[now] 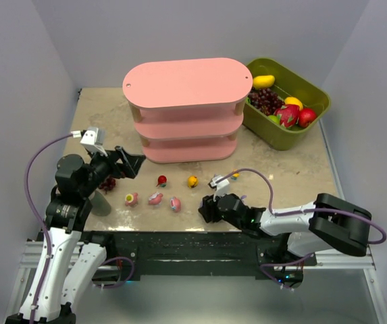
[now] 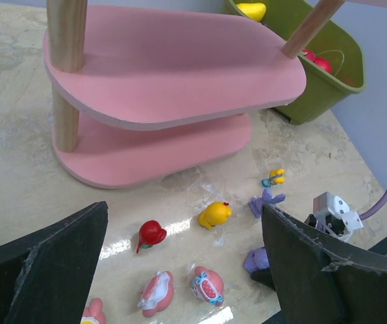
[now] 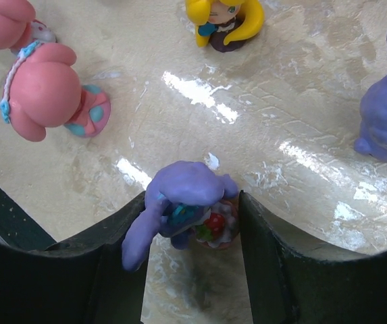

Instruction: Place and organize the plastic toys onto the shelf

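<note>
closely, right end effector (image 3: 192,204) straddles purple bunny (image 3: 179,191); contact both sides, apparently.

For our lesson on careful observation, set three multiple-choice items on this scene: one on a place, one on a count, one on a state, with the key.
1. Where is the green bin relative to the pink shelf? A on its top board; B beside it, on its right; C in front of it.
2. How many boards has the shelf? A five; B two; C three.
3. How is the left pincer? A open, empty; B shut on a red toy; C shut on a bunny.
Key: 1 B, the bin stands by the shelf's right end; 2 C, three stacked boards show; 3 A, its fingers stand wide apart and hold nothing.
</note>
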{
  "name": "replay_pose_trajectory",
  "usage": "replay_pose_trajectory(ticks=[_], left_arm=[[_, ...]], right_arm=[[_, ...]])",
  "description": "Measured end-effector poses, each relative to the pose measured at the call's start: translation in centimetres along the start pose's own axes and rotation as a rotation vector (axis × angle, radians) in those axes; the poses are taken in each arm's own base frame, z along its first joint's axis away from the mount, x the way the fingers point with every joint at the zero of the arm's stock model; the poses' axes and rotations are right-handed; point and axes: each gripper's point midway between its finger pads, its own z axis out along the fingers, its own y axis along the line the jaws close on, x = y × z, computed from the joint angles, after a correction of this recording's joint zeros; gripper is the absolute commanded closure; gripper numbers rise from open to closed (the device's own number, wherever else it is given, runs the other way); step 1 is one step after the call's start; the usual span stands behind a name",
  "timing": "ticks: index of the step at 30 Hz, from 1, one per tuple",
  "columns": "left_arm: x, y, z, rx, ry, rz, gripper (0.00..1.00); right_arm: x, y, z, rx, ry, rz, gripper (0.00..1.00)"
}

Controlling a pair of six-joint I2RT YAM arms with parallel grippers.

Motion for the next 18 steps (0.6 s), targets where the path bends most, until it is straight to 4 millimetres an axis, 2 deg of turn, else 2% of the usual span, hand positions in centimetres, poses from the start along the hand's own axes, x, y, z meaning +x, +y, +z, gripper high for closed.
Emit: replay_pose_trajectory(ticks=[3, 6, 10, 13, 18], left_arm=[[0.2, 0.2, -0.1, -0.012, 0.005, -0.003, 0.0], [0.6, 0.5, -0.2, -0.029, 0.02, -0.01, 0.0], [1.4, 1.2, -0.5, -0.068, 0.049, -0.017, 0.0], [1.8, 1.7, -1.1, -0.099, 0.058, -0.007, 0.0], [1.6, 2.1, -2.0, -0.134, 0.034, -0.001, 0.0]], right_arm=[[-0.4, 0.1, -0.1, 0.021, 0.019, 0.0, 0.99], [-2.0, 0.5, -0.8, 0.039, 0.013, 0.018, 1.0], [-6.8, 1.8, -2.6, 0.042, -0.068, 0.086, 1.0], [-11.4, 2.9, -4.6, 0.043, -0.15, 0.147, 1.0], [-16.5, 3.4, -6.8, 0.11, -0.198, 0.192, 1.0]])
